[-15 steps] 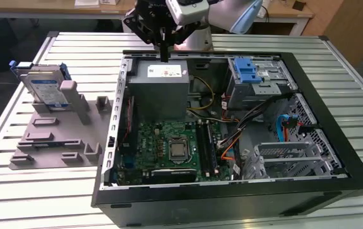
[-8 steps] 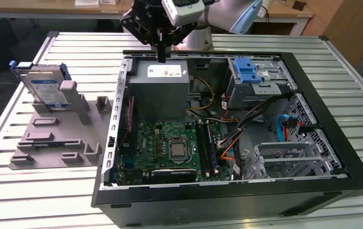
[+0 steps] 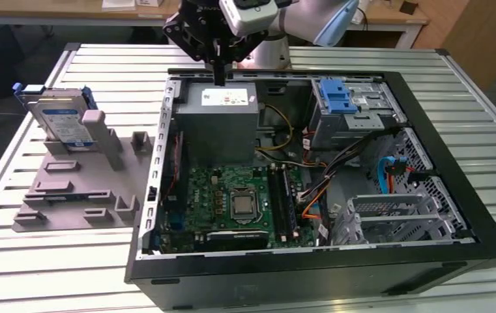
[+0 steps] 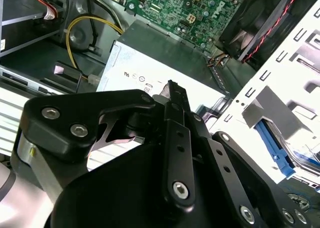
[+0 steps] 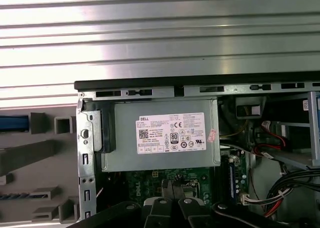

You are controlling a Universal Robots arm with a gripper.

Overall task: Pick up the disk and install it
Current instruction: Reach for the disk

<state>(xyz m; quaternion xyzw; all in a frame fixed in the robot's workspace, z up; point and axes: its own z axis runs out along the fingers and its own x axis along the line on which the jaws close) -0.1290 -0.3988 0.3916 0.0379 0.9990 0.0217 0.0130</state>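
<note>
disk (image 3: 63,124) upright in stand (image 3: 73,189), untouched | gripper (image 3: 219,73) closed, empty, above grey box (image 3: 219,124) | pickup not begun | grasp calls for opening first

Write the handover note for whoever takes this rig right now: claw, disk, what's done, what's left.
Claw: shut and holding nothing. It hangs over the grey box inside the open computer case.
Disk: stands on edge in the grey holder on the table, at the exterior view's left of the case and well apart from the claw.
Done: nothing that shows; the disk is untouched in its holder.
Left: both the pick-up and the install.
</note>
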